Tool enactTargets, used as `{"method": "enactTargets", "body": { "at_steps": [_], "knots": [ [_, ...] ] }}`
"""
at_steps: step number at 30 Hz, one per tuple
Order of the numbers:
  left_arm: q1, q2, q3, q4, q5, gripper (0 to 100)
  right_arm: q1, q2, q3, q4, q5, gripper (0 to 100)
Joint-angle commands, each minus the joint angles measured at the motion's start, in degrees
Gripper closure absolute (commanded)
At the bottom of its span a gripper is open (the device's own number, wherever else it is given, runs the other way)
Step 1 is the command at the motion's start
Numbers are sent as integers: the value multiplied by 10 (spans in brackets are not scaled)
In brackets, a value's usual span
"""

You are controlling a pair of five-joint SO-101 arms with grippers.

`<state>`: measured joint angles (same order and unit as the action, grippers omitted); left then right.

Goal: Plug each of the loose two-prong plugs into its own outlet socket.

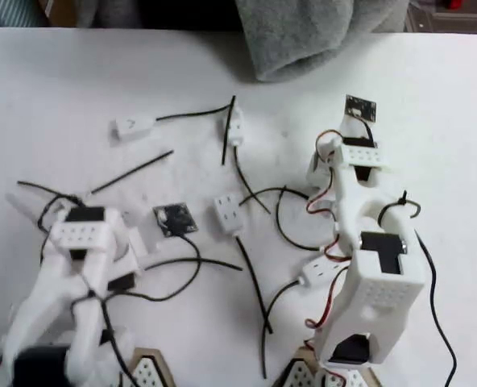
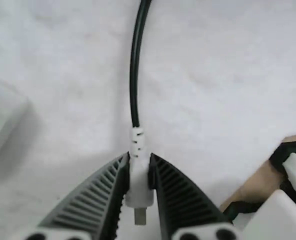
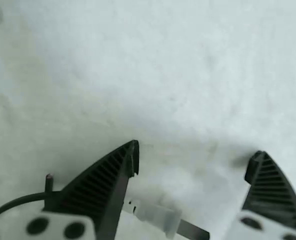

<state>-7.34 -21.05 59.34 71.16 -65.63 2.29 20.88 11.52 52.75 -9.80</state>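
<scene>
A white table (image 1: 432,97), seen from above, is strewn with black cords and small white plug and socket pieces. The left arm (image 1: 79,242) sits at the lower left of the frame and the right arm (image 1: 373,274) at the right. From above, each arm's body covers its own fingers. In the left wrist view the left gripper (image 2: 139,160) is clamped tight on a white two-prong plug (image 2: 137,187), with its ribbed black fingers (image 2: 103,195) pressed against either side of the body. One metal prong pokes out between them toward the camera; a second prong cannot be made out. The plug's black cord (image 2: 136,65) runs away over the table. A blurred white block (image 2: 5,120) lies nearby, too soft to identify. In the right wrist view the right gripper (image 3: 196,150) hangs over the table with its fingers spread wide apart, gripping nothing. A second plug (image 3: 155,215) shows between the finger bases, partly hidden by one finger, with a dark prong jutting from it; whether it rests on the table is unclear. In the high view an outlet socket (image 1: 228,212) with dark slots lies at the centre, between the two arms. A small dark square (image 1: 175,219), hard to identify, sits just to its left. Three corded white pieces lie at the upper left (image 1: 134,125), upper centre (image 1: 234,127) and right of centre (image 1: 315,270), too small to tell plug from socket. A grey cloth (image 1: 303,32) is cut off by the top edge.
</scene>
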Motion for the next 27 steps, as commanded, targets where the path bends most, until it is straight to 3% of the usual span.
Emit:
{"method": "enactTargets", "body": {
  "at_steps": [1,10,14,18,27],
  "knots": [
    [-5,65,-50,18,6,972,-9,-20,-2,-7,5,658],
    [-36,76,-64,31,6,967,-9,-20,-2,-7,6,658],
    [-62,22,-64,65,3,876,-9,-20,-2,-7,7,658],
    [-62,-23,-62,95,2,866,-9,-20,-2,-7,7,658],
    [-63,-36,30,14,-42,865,-9,-20,-2,-7,7,658]
  ]
}}
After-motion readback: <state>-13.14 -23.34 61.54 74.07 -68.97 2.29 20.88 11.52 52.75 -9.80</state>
